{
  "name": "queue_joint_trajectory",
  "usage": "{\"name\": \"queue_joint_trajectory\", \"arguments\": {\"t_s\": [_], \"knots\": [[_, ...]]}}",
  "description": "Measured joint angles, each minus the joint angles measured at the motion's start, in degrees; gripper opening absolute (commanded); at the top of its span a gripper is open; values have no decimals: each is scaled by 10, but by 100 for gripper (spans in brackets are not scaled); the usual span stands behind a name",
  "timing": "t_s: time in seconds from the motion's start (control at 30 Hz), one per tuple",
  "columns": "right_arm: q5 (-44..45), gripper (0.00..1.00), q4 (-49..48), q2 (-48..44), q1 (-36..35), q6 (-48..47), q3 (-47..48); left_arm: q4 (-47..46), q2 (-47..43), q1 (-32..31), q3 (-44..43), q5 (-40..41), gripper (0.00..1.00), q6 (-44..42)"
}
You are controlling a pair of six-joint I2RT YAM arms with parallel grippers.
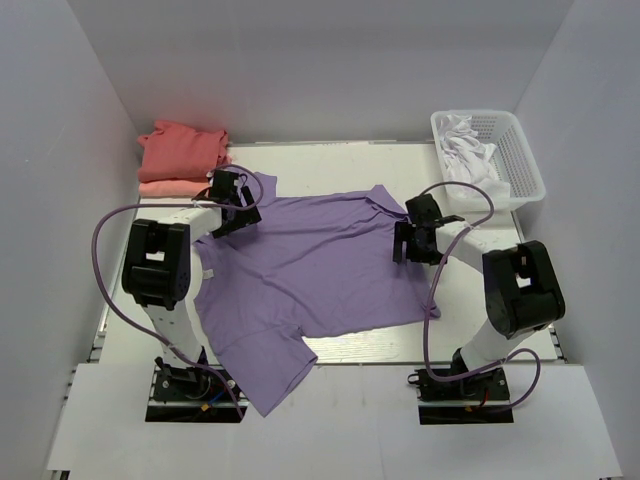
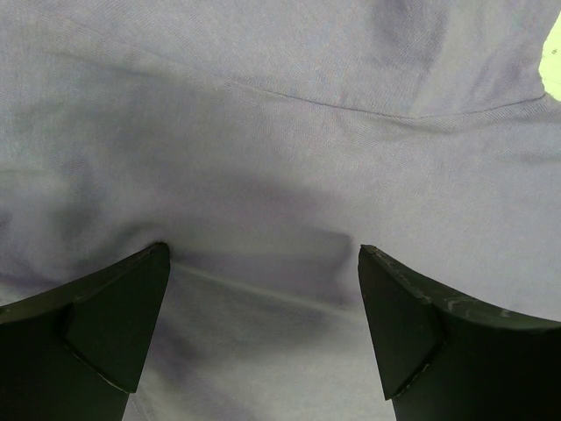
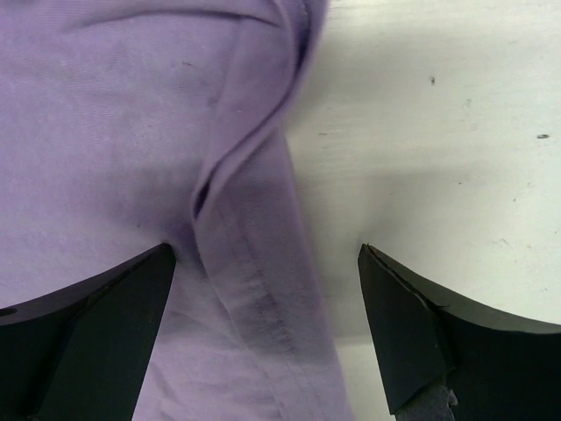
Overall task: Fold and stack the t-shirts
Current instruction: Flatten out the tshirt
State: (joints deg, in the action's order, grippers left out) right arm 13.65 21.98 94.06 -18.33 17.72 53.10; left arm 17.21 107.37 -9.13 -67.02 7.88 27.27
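Looking from above, we see the lavender shirt (image 1: pixel 310 265) spread flat on the counter (image 1: pixel 330 160), folded coral shirts (image 1: pixel 182 148) beyond its far-left corner. Left wrist: the left gripper (image 2: pixel 263 259) gapes over its cloth. Right wrist: the right gripper (image 3: pixel 263 259), also agape, straddles its hem, likely to straighten it.

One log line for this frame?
left jaws: open, over lavender shirt | right jaws: open, straddling its edge | coral shirt folded atop pink shirt
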Motion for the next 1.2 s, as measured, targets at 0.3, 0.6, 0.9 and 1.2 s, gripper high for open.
{"name": "queue_joint_trajectory", "arguments": {"t_s": [0.3, 0.6, 0.9, 1.2], "knots": [[24, 90, 3, -37, 35, 12, -21, -4, 0, 2, 2, 0, 99, -1], [53, 90, 11, -56, 108, 20, -40, 1, 1, 2, -2, 1, 99, -3], [43, 90, 22, -80, 164, 22, -42, 2, 2, 2, -2, 1, 99, -3], [-125, 90, -13, -175, 138, -48, -42, 1, 1, 2, -1, 1, 99, -4]]}}
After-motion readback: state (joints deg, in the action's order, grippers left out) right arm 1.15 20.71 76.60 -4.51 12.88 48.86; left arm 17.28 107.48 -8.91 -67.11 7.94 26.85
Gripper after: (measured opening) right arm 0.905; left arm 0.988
